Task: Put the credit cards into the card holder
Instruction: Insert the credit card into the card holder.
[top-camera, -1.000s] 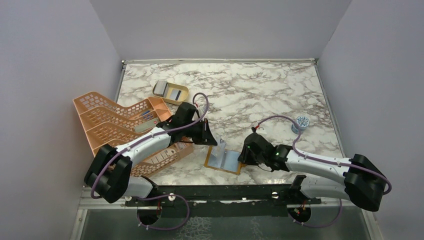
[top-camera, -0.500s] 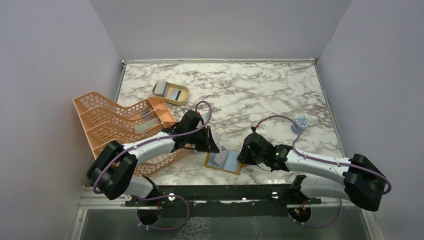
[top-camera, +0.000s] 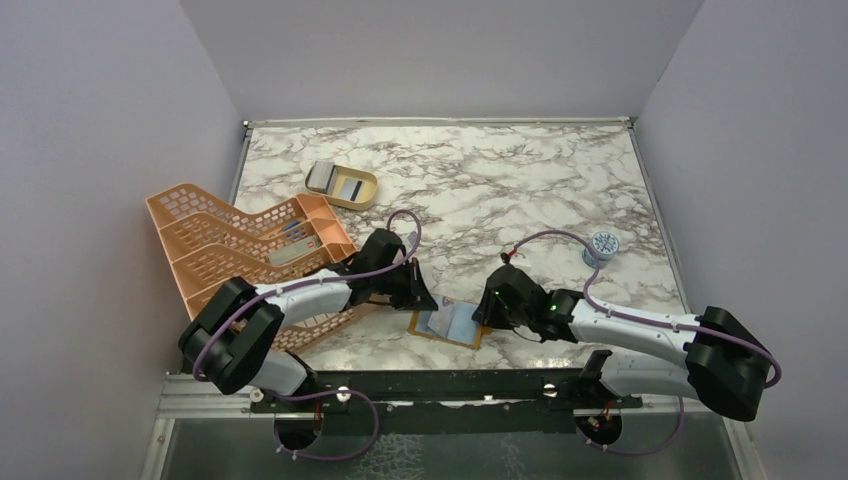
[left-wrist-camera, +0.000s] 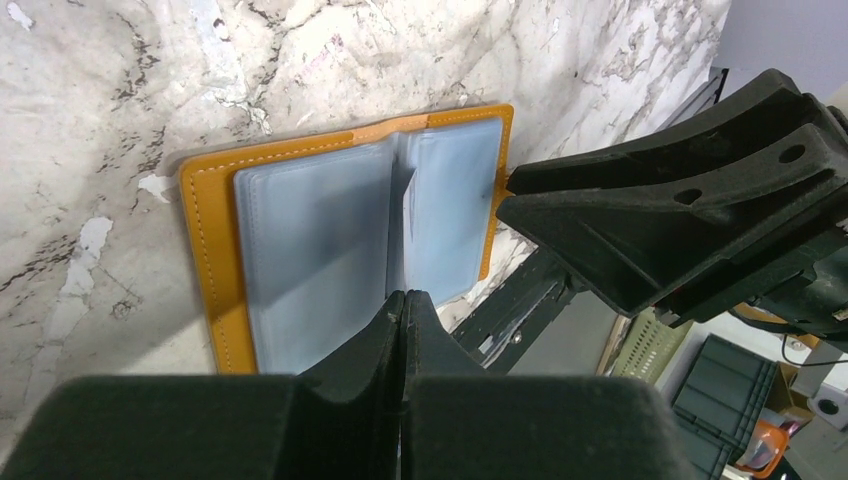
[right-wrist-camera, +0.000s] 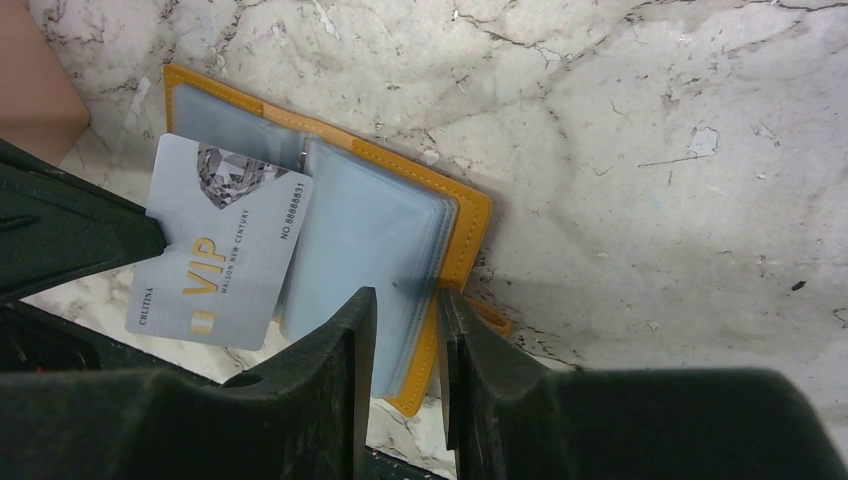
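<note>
Card holder (right-wrist-camera: 370, 230) lies open flat on the desk (right-wrist-camera: 650, 150) near its front edge, between the two arms. Mustard-orange leather-like cover, stitched border, pale grey-blue translucent plastic pockets. Credit card (right-wrist-camera: 222, 245) is silvery and glossy with gold "VIP" print, tilted, one edge at the holder's pockets. Left claw (left-wrist-camera: 403, 298) clamped on that card. Right claw (right-wrist-camera: 405, 300) nearly together, pinching the holder's pocket edge. Desk has a white-grey marble pattern.
</note>
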